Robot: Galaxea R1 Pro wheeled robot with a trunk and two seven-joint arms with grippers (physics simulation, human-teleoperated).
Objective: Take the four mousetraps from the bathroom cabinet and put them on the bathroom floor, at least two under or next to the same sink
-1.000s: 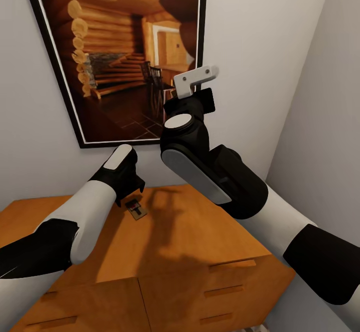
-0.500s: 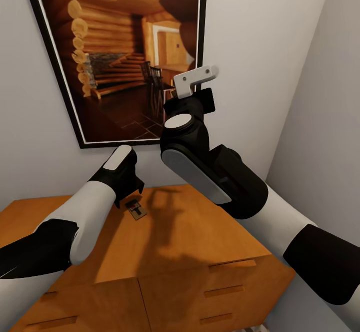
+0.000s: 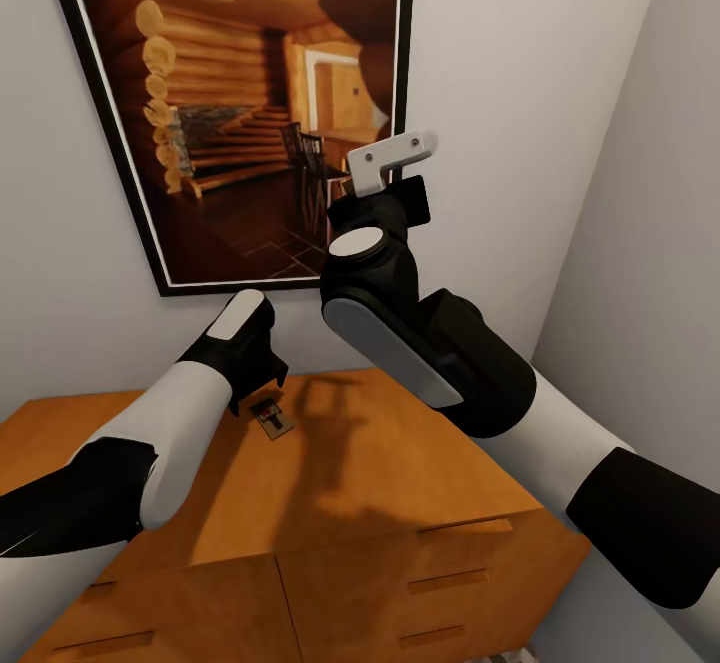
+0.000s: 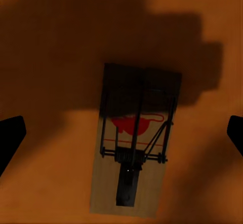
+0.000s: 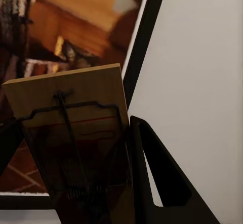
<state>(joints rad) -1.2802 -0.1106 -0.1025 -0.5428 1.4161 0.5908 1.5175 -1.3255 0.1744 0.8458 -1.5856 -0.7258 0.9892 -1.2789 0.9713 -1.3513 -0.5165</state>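
Grey-walled corner: cabinet (image 3: 380, 473) top bears one mousetrap (image 4: 134, 143) under spread left tool (image 4: 121, 133); right tool (image 5: 76, 183) clamps another (image 5: 71, 112).

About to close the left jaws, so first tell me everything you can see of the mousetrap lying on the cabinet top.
The mousetrap is a flat rectangular wooden board lying face up on the orange-brown cabinet top, partly in the arm's shadow. Thin dark wire parts run along it, with a coil spring across the middle, a red mark under the wires and a dark tab at one end. The left gripper hangs directly above it, jaws spread wide to either side, touching nothing. In the head view it lies just beyond the left wrist, near the wall.
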